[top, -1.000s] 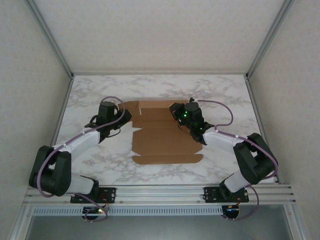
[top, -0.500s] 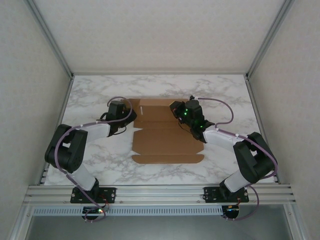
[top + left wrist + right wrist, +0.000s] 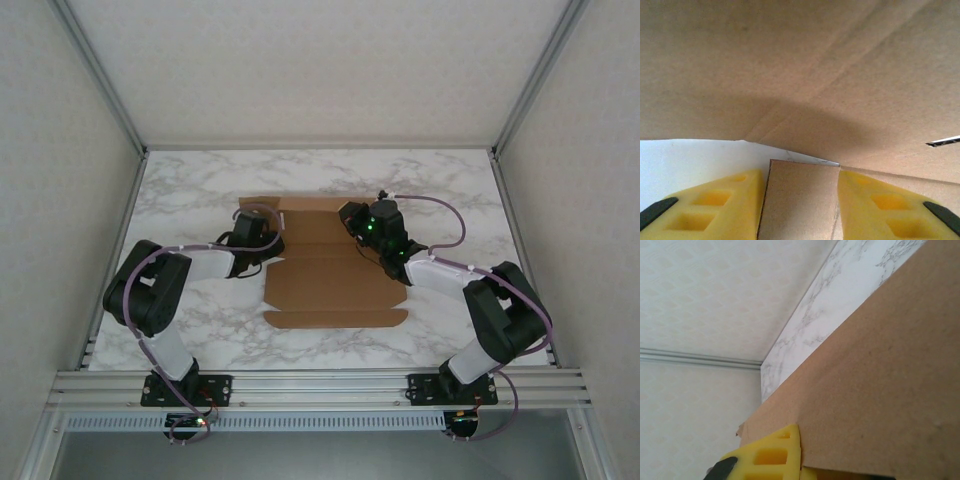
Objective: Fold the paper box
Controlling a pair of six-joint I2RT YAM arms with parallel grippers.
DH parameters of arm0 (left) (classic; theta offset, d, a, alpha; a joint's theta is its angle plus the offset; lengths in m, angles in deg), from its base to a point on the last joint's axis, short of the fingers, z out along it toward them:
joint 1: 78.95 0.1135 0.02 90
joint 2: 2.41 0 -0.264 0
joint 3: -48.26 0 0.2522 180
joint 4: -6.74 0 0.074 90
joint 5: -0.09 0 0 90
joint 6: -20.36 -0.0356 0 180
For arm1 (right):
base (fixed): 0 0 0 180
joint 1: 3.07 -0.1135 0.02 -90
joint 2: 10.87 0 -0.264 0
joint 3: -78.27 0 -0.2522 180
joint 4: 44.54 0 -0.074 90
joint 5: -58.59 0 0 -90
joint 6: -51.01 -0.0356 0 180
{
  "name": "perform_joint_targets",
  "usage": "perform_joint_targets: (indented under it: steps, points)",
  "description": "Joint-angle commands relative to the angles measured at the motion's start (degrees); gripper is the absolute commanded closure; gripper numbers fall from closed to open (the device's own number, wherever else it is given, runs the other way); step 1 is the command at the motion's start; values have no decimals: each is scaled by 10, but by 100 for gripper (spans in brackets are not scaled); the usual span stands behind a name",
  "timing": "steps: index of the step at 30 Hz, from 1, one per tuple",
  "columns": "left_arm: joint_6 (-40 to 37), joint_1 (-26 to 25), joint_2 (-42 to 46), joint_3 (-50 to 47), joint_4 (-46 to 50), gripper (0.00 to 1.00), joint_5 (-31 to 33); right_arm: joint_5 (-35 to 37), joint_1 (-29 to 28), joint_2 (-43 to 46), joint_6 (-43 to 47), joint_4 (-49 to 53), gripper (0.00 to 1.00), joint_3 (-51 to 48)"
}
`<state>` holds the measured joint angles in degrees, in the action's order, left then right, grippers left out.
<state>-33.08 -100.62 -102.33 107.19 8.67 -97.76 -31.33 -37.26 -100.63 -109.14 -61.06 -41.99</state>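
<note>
1. On the marble tabletop (image 3: 450, 190), the brown corrugated cardboard paper box (image 3: 325, 275) is lying mostly flat.
2. The right gripper (image 3: 350, 216) is pinching its far edge; the left gripper (image 3: 800, 200) is straddling a flap, clamping unclear.
3. Risk: a loosely held flap slipping out mid-fold.

the table (image 3: 450, 180) has a white marble-patterned top with grey veins. the paper box (image 3: 325, 270) lies directly on it near the middle, a brown cardboard sheet spread open, with notched flaps along its near edge. bare marble shows all around the sheet. in the left wrist view, part of the cardboard rises above the white top.
</note>
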Motion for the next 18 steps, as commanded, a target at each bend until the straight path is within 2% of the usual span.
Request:
perform_joint_targets:
  steps: [1,6,12,18]
  points:
    - [-14,-8,-6,-16,7,57,5,-30,-5,-18,26,20,94,-19]
    - [15,-10,18,-38,-54,56,-46,-29,-5,-20,27,6,94,-28]
    - [29,-12,72,-55,-100,58,-79,-16,-5,-18,27,-13,94,-41]
    - [55,-13,83,-76,-173,59,-171,-16,-5,-19,24,-21,94,-44]
